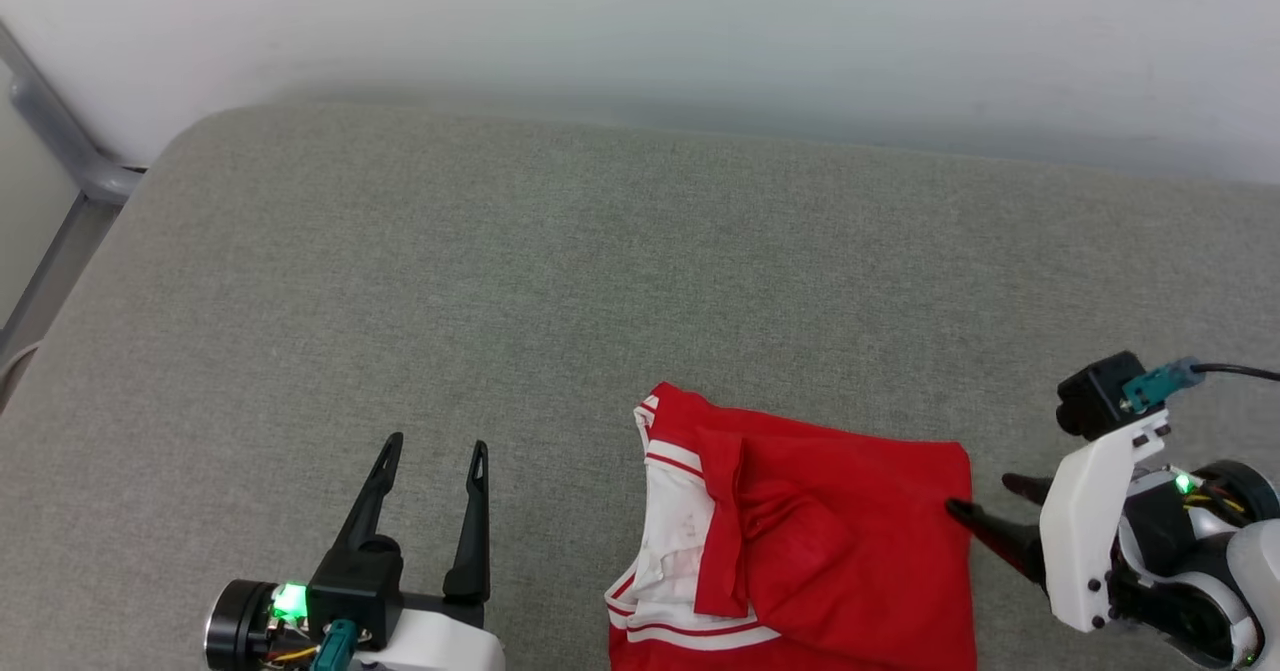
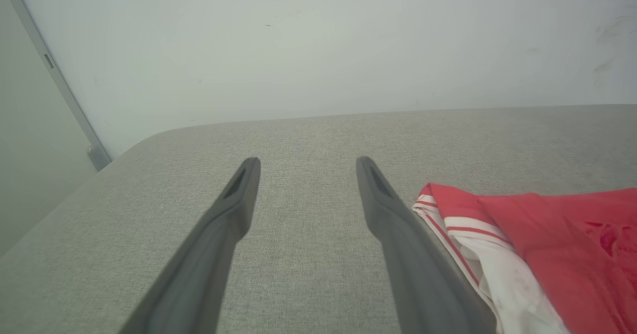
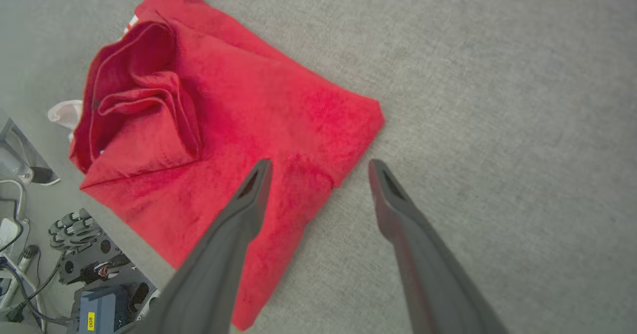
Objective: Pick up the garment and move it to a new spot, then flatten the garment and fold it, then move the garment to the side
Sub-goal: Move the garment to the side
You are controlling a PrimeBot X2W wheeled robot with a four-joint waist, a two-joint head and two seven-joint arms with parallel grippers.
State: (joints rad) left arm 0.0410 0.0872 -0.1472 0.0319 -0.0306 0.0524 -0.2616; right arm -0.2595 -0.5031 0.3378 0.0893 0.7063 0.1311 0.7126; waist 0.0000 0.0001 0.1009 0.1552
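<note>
Grey surface (image 1: 400, 281) against pale wall (image 1: 700, 21) bears garment (image 1: 850, 531).

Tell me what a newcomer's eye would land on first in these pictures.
The red garment, folded with white striped trim showing on its left, lies at the near side of the grey padded surface. The right gripper stands open at the garment's right edge, while the left gripper hangs open, apart from it to the left.

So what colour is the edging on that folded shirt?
The edging is white with red stripes on a red shirt; the left wrist view shows it best.
</note>
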